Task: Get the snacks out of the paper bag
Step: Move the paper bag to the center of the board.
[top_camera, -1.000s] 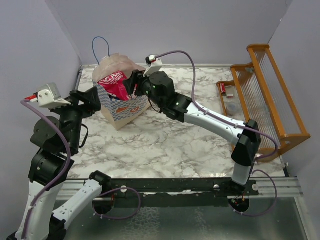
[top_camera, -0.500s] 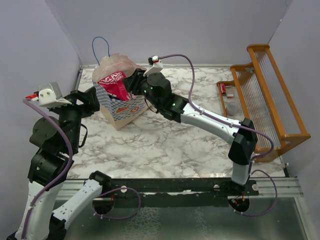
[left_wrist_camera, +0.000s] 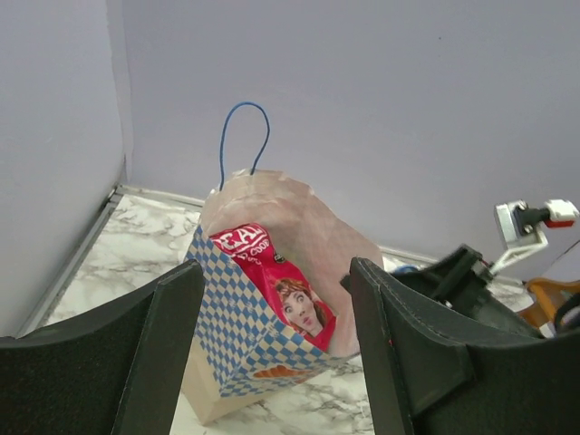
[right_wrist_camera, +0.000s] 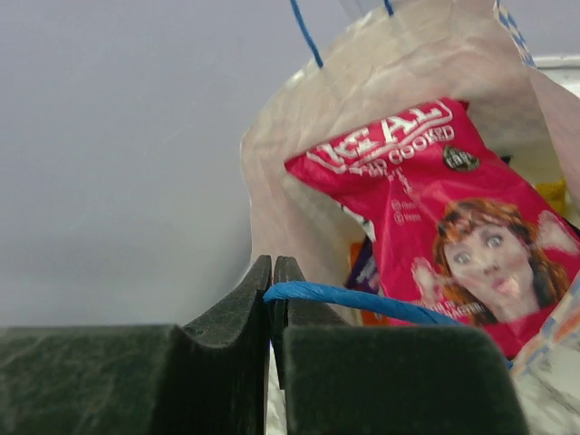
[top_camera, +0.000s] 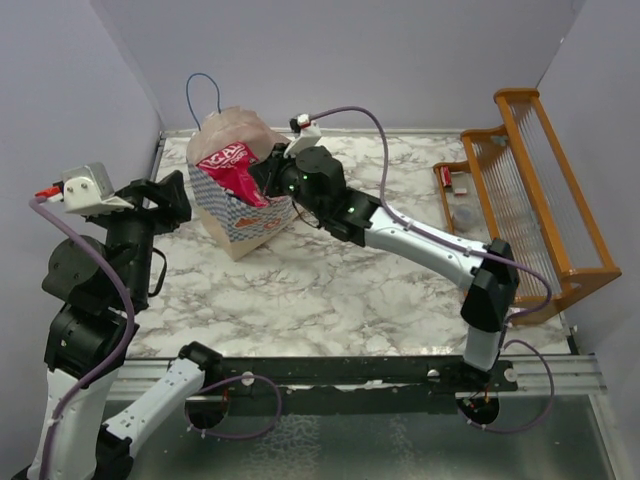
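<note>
The paper bag (top_camera: 240,218) stands tilted at the back left of the table, its mouth open. A large pink-red snack bag (top_camera: 232,170) sticks out of it. In the right wrist view the pink-red bag (right_wrist_camera: 453,208) fills the mouth, with small orange and purple packs (right_wrist_camera: 364,272) and a yellow one (right_wrist_camera: 555,192) behind it. My right gripper (right_wrist_camera: 272,265) is shut on the bag's near blue cord handle (right_wrist_camera: 362,302) at the rim. My left gripper (left_wrist_camera: 276,272) is open, left of the paper bag (left_wrist_camera: 227,308) and apart from it. The far handle (left_wrist_camera: 245,136) stands upright.
An orange wooden rack (top_camera: 540,200) stands at the right edge, with small items (top_camera: 458,180) on its low shelf. Lilac walls close in the back and both sides. The right arm (top_camera: 420,235) stretches across the middle of the marble table.
My right gripper has shut on the blue cord handle at the bag's rim. The left arm has drawn back to the left, away from the bag.
</note>
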{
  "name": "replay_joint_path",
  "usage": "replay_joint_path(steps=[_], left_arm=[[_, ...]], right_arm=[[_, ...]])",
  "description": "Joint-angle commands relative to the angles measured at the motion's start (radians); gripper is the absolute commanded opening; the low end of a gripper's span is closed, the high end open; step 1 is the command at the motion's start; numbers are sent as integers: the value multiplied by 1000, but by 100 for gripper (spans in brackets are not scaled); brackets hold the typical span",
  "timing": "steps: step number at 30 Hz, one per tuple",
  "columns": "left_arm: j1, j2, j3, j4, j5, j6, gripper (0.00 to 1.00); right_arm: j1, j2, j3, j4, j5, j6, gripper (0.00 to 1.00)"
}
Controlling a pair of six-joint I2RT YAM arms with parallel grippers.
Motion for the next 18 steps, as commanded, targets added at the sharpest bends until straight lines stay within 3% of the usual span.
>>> replay_joint_path(steps=[1, 13, 18], left_arm=[[-3, 43, 54, -35, 40, 35, 68], [-3, 217, 93, 53, 337, 9, 66], [-4, 308, 145, 49, 497, -13, 66]], right_arm=[[-1, -224, -168, 5, -182, -206, 1], [-179, -619, -443, -142, -326, -275, 1], [-212, -774, -567, -268, -247, -325, 1]])
